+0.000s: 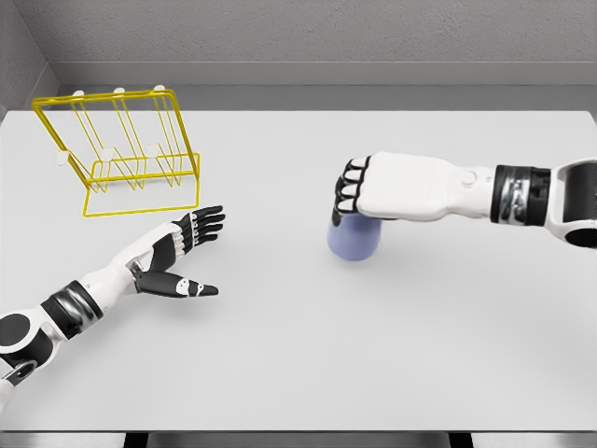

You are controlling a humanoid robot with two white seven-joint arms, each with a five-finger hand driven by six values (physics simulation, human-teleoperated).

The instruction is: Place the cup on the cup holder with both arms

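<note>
Seemingly early on, the right hand curls over the pale blue cylindrical cup standing on the white bench, the left hand waits spread and empty, and the yellow wire cup holder stands unloaded well apart

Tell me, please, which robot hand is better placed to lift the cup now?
The right robot hand: it sits directly over the blue cup, fingers curled over its top. The left robot hand lies open, apart from the cup, nearer the yellow cup holder.

Simulated lab test cell: bare white table, plain grey walls close behind it, no furnishings around it.
</note>
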